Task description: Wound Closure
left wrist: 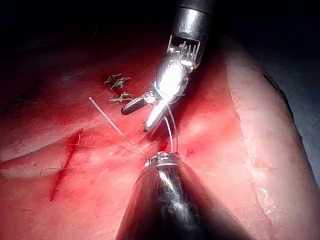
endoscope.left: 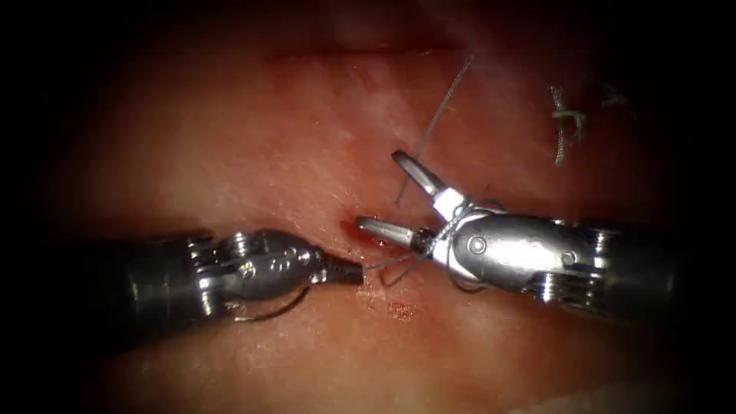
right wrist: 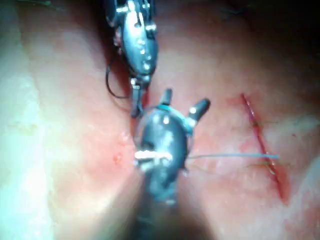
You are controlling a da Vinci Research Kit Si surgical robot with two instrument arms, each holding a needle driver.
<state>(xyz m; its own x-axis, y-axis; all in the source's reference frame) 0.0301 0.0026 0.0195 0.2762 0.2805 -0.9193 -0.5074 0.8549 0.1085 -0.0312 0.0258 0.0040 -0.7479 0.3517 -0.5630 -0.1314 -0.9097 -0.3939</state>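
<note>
**Thread wound on the open right tool, left tool closed at the wound**

We see the right tool point(endoscope.left: 383, 195) with its jaws spread wide and gripping nothing; thread point(endoscope.left: 441, 115) is looped around its neck just behind the jaws, which we judge is how a knot throw is set up. One strand runs up and away over the tissue point(endoscope.left: 253, 138). Our left tool point(endoscope.left: 349, 271) has its jaws closed; they seem to pinch the thread just beside the small red wound opening point(endoscope.left: 350, 227), though we cannot be sure. The curved needle point(endoscope.left: 276, 310) hangs free of the tissue beneath the left tool's wrist, left of the cut. An earlier stitch point(endoscope.left: 566, 123) sits well apart on the right
</note>
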